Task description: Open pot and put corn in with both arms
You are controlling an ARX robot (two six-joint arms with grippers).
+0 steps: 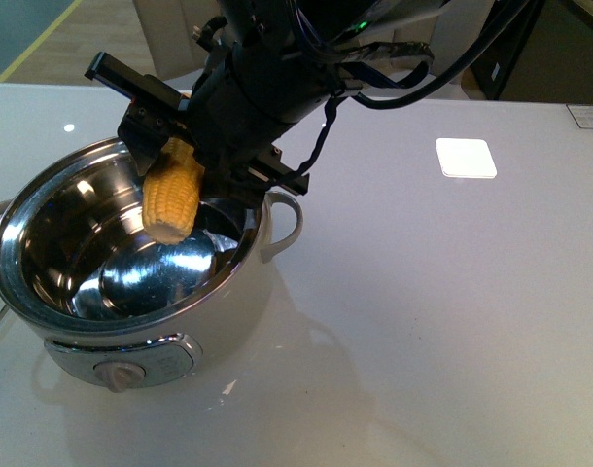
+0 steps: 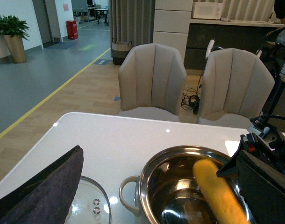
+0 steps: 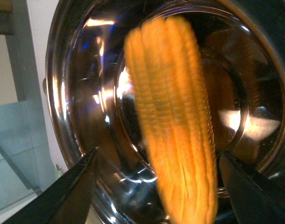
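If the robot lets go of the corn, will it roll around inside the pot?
Probably a bit. The corn is a rounded, tapered cob, so it would likely roll in a curve. The pot has a shiny, smooth steel inside, so the cob may slide too. The high walls should keep it in.

White table (image 1: 452, 321): pot (image 1: 209, 321), glass lid (image 2: 89, 210).

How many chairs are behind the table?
2. One chair stands behind the table's far edge, the other chair beside it, nearer the right arm. More may be hidden.
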